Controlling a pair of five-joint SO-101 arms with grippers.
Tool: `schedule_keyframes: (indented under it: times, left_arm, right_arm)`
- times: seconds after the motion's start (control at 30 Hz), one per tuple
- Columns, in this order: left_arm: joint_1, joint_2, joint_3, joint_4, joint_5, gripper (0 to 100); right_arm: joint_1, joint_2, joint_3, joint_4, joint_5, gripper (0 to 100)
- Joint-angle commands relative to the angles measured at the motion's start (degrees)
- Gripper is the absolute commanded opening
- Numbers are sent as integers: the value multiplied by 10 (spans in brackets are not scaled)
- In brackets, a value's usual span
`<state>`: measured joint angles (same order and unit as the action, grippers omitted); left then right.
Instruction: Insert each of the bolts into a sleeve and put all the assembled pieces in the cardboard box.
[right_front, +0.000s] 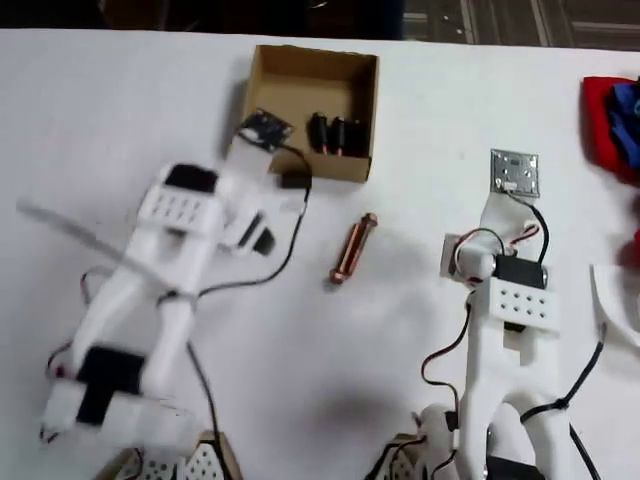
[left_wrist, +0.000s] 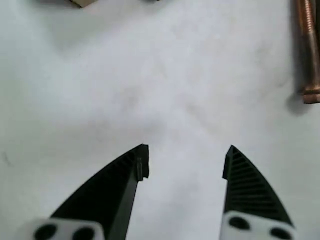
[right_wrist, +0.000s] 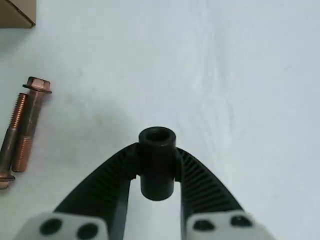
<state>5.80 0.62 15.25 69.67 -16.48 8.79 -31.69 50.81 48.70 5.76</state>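
high view: the cardboard box (right_front: 262, 72) stands at 12 o'clock on the white table (right_front: 110, 110), with several dark pieces (right_front: 335, 133) lying against its 5 o'clock wall. the copper bolts (right_front: 353, 248) lie on the table at 6 o'clock from the box, apart from it, between the two arms. the left arm (right_front: 165, 270) lies at 9 o'clock from the bolts, its wrist end close to the box's 7 o'clock corner. the right arm (right_front: 515, 300) stands at 3 o'clock from the bolts, well apart from the box. a red object (right_front: 608, 110) sits at the table's 3 o'clock edge. left wrist view: the left gripper (left_wrist: 185, 162) is released, its two black fingers (left_wrist: 120, 185) spread wide over bare table with nothing between them. one bolt lies ahead of the fingertips and off to one side, clear of both fingers; a corner of the box shows farther ahead. right wrist view: the right gripper (right_wrist: 156, 156) is clenched on a black sleeve (right_wrist: 156, 145), which stands upright between the fingertips with its open bore facing the camera. two bolts lie side by side, touching, heads at opposite ends, off to one side of the gripper and apart from it, with a box corner beyond them.
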Motion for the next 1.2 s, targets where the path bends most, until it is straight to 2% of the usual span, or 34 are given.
schedule_keyframes:
  times: [0.0, 0.1, 0.23, 0.3, 0.63, 1.17]
  left_arm:
    - [42, 75, -120, 55, -2, 255]
    - [87, 117, -183, 88, 19, 255]
    - [137, 167, -239, 94, 145, 258]
    - [152, 196, -260, 92, 182, 259]
    - [167, 319, -339, 96, 185, 256]
    - [167, 334, -349, 108, 184, 256]
  right_arm:
    - [7, -29, -4, -11, -5, 20]
    - [7, -29, -4, -11, -5, 20]
    - [7, -29, -4, -11, -5, 20]
    - [7, -29, -4, -11, -5, 20]
    - [7, -29, -3, -10, -5, 20]
    - [7, -29, -3, -10, -5, 20]
